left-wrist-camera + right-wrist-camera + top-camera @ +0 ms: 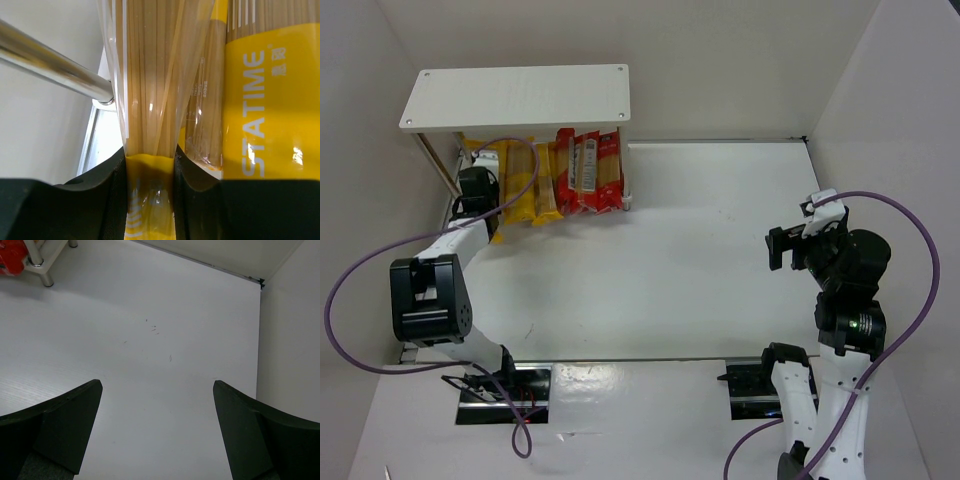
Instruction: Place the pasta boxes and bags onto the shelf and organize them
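Nearest, on the right side, the right end effector (788,247) hangs over the bare white counter (700,260). Its two dark fingers stand wide apart and hold nothing. It is well apart from the packs.

Farther back on the left, the left arm reaches in beside the shelf. The left end effector (149,160) is squeezed narrow on a spaghetti pack (150,75). This pack is clear with a yellow band, and you can see the long tan sticks inside. Another yellow pack (265,100) lies just beside it on the right, touching it. A shiny metal shelf leg (50,65) runs past on the left.

Behind that, the yellow packs (535,185) and the red packs (590,172) lie side by side in a row. The yellow ones are on the left and the red ones on the right. Their far ends are tucked under the shelf (515,97). Its flat white top board sits at the very back, near the wall.
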You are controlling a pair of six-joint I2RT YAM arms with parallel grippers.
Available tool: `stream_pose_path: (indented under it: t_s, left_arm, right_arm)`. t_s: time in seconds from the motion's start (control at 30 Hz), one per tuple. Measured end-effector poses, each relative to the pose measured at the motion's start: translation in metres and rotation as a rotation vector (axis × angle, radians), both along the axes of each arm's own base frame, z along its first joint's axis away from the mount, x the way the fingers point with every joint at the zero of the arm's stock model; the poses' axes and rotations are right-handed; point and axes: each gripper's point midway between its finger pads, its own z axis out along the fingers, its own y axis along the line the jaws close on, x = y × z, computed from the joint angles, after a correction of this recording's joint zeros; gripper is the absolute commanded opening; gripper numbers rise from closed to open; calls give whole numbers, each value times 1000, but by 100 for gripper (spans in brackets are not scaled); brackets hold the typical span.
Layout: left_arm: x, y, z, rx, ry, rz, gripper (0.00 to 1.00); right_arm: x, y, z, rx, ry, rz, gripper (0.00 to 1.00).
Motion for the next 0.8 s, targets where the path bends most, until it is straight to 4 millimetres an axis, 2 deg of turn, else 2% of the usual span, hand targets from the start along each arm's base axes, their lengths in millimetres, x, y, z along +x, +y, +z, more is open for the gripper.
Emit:
stream_pose_path:
  t_s: [0.23,0.4,0.6,0.7,0.8]
  left_arm:
    - [-5,-9,2,-5,-38,-20,0]
    - [0,-30,5,34,-40,-61,0]
    - [8,-51,18,176,-14,-98,0]
    - [16,-51,31,274,-4,-89,0]
    - [22,-43,46,376,3,-60,0]
  right_arm:
    - [-2,1,0,4,-3,1,100]
    - [-4,2,2,5,-13,8,100]
    - [-6,4,3,6,-21,15,100]
    - [-6,4,3,6,-21,15,100]
    - [-6,4,2,7,-18,16,100]
